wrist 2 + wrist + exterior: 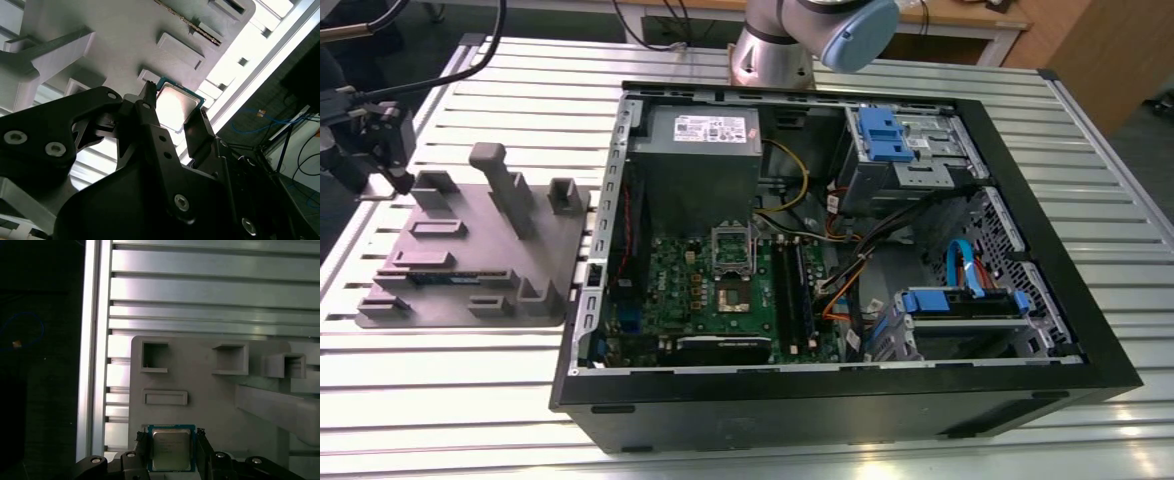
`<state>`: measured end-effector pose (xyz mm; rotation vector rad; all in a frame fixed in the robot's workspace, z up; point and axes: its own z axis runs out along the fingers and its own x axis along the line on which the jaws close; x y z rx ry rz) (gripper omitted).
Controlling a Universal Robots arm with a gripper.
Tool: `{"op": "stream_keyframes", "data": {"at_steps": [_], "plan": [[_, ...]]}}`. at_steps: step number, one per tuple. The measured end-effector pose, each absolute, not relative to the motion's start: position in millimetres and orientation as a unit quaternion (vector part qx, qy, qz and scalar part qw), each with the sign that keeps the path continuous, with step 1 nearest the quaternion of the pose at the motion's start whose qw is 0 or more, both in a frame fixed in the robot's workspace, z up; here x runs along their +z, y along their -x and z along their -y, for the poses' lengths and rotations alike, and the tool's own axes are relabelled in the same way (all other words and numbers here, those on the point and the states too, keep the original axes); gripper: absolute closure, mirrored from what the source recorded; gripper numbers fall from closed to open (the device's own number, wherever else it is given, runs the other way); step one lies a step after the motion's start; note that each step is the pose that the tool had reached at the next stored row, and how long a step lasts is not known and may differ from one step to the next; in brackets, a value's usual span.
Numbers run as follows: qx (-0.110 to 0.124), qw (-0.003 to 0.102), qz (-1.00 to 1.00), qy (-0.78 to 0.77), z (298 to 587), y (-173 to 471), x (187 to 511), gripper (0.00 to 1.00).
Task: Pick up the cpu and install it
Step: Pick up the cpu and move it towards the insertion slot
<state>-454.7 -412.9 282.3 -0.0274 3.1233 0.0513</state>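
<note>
The cpu (171,450) is a small square chip with a shiny metal top and a green rim, also seen in the second wrist view (176,106). My gripper (171,440) has its black fingers (150,107) pressed against two opposite edges of it, shut on it. Chip and gripper (175,105) are over the edge of the grey moulded tray (215,400). In the exterior view the gripper (394,178) hangs at the tray's (480,250) far corner, on the exterior view's left. The open computer case (1067,330) lies to the right, with the motherboard socket (731,288) in its middle.
The tray carries upright posts (500,185) and blocks close to the gripper. Inside the case are a grey power-supply box (700,140), blue drive cages (887,135) and cables. The arm's base (781,50) stands behind the case on the slatted metal table (467,390).
</note>
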Motion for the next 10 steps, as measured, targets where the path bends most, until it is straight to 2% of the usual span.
{"op": "stream_keyframes", "data": {"at_steps": [10], "plan": [[0.016,0.009,-1.000,0.009,412.9,454.7,285.3,0.53]]}}
